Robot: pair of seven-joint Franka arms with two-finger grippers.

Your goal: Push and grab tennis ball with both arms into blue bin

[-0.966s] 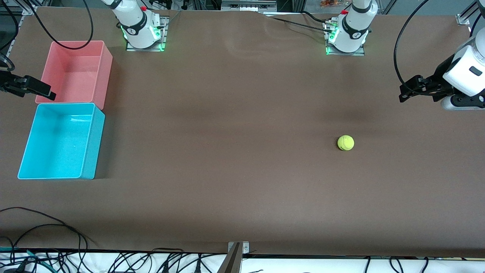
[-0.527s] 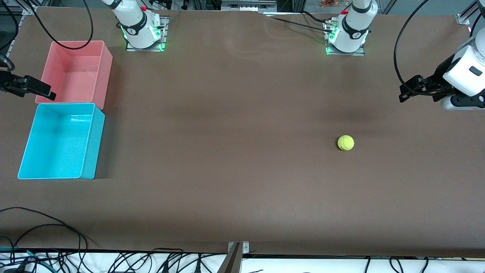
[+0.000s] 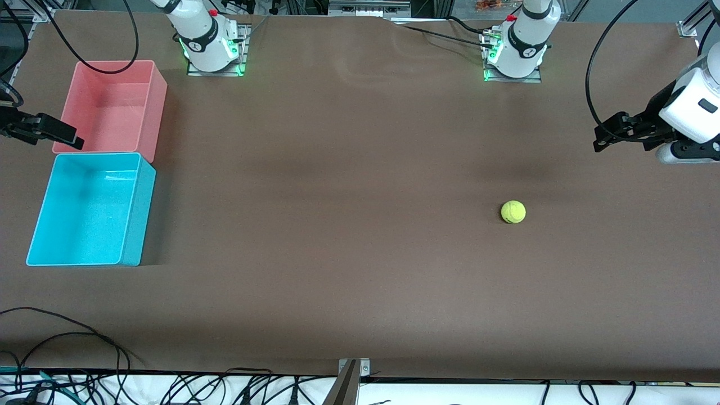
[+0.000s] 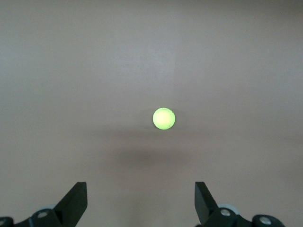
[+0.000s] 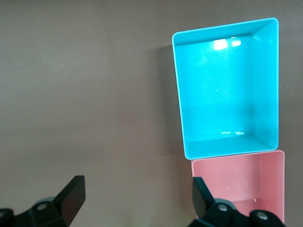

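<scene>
1. Since the earlier frame, almost nothing is moving; the left pincer (image 3: 599, 140) is barely drifting.
2. The fuzzy yellow-green tennis ball (image 3: 513, 212) is lying on the brown tabletop (image 3: 337, 225), well apart from the cyan-blue rectangular plastic bin (image 3: 84, 211).
3. Both pincers are staying spread and empty, the right pincer (image 3: 76, 140) hovering by the bin.
4. Risk: a hard shove is likely sending the ball rolling off course.

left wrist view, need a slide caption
Open left gripper above bare brown table, tennis ball ahead, untouched.

Even overhead light, soft shadows on the table (image 3: 360, 253); wrist views slightly hazy.
</scene>
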